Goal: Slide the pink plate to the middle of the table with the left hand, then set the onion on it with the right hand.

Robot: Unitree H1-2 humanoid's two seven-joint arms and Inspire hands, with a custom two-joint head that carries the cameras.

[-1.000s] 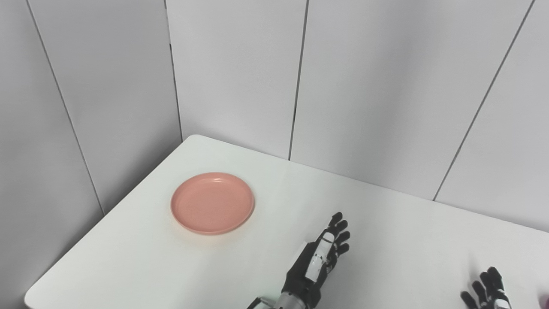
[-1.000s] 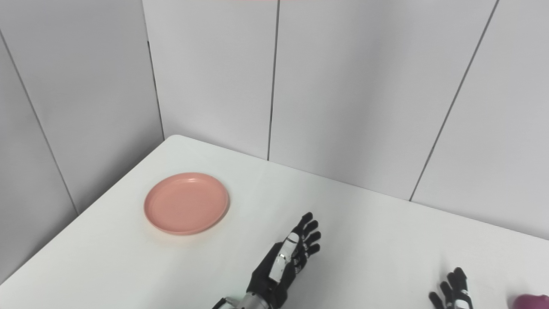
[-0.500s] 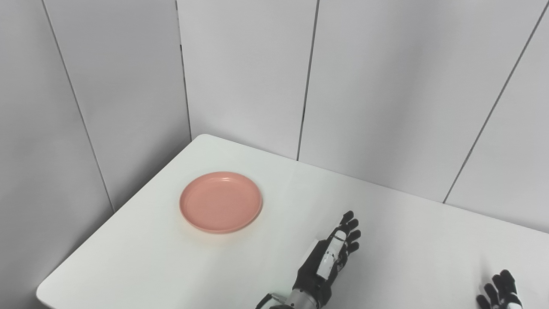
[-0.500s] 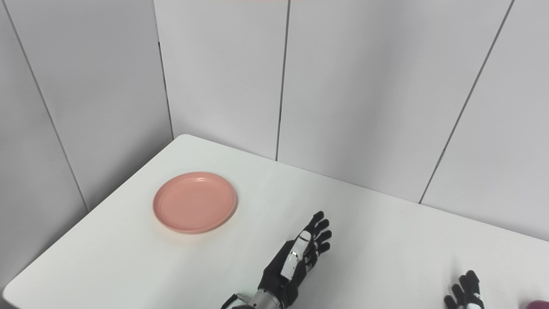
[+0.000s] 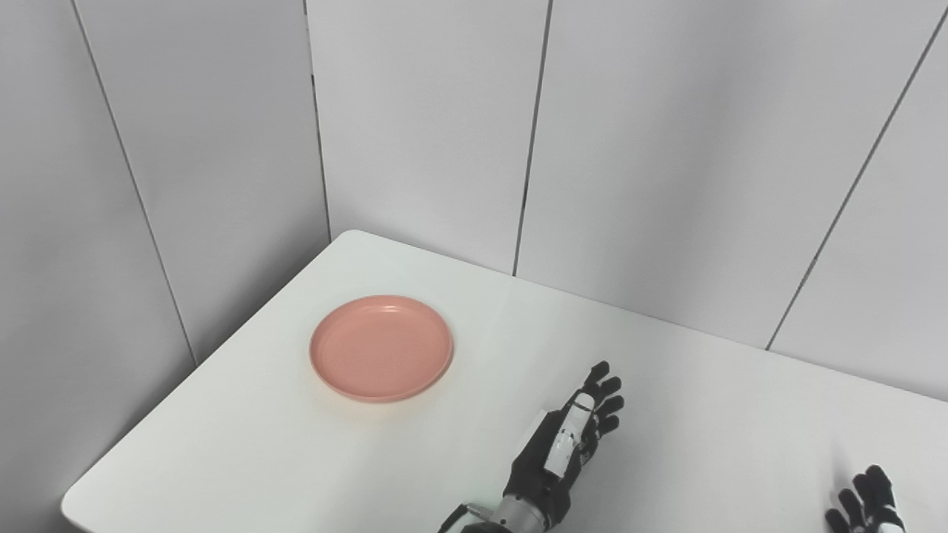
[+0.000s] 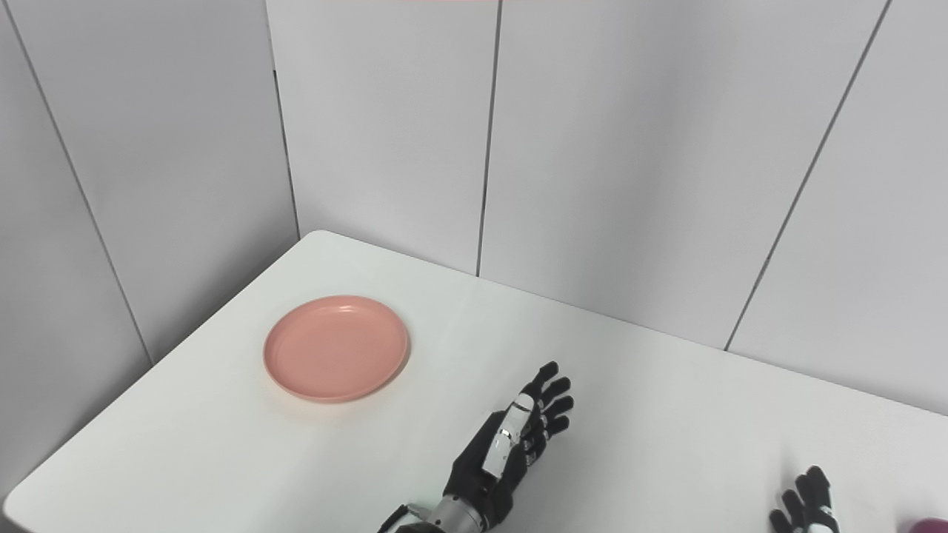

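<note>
The round pink plate (image 5: 381,348) lies empty on the white table (image 5: 666,414), toward its far left corner. My left hand (image 5: 569,443) hovers to the plate's right and nearer to me, fingers stretched out and apart, holding nothing. At the bottom right edge only the spread fingertips of my right hand (image 6: 809,505) show, with nothing in them. Just right of that hand, a sliver of the purple onion (image 6: 929,525) peeks in at the picture's lower right corner; the rest is cut off.
Grey wall panels (image 5: 629,148) close in the table at the back and on the left. The table's left edge (image 5: 200,377) runs diagonally near the plate.
The camera shifted, so the whole scene moved right in the picture a second ago. The left hand has hardly moved on the table; the plate lies where it was.
</note>
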